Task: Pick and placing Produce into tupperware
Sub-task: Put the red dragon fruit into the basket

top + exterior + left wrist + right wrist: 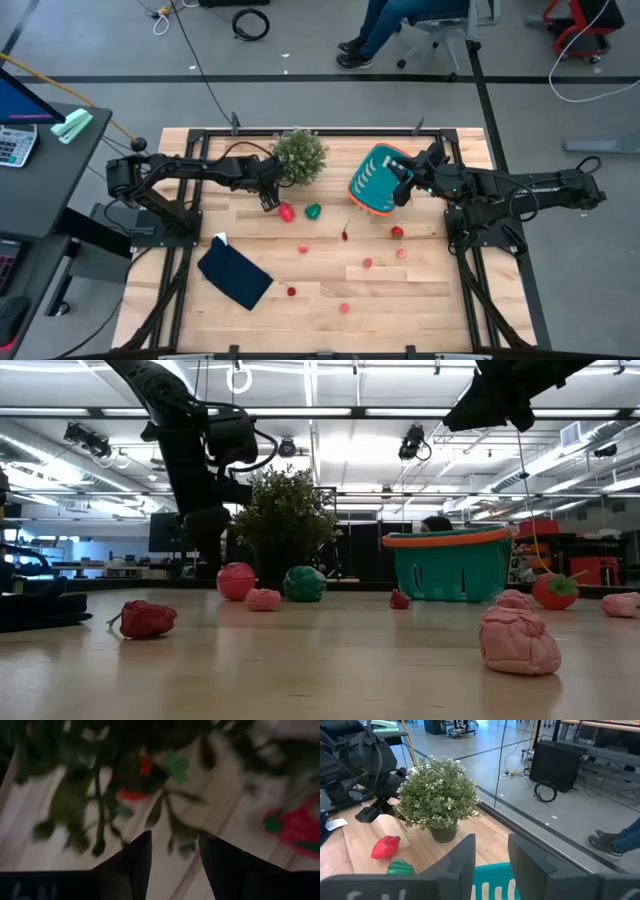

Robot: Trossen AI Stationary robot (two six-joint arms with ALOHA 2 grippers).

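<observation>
The teal basket with an orange-red rim stands on the table's far right part and also shows in the low view. Small produce lies scattered: a red piece, a green one, a red tomato and several pink and red bits toward the near edge. My left gripper is open, low by the potted plant, just left of the red piece. My right gripper is open and hovers above the basket's right side, pointing level toward the table's left.
A bushy potted plant stands at the far edge, right beside my left gripper, and its leaves fill that wrist view. A dark navy cloth lies near left. A seated person is beyond the far edge.
</observation>
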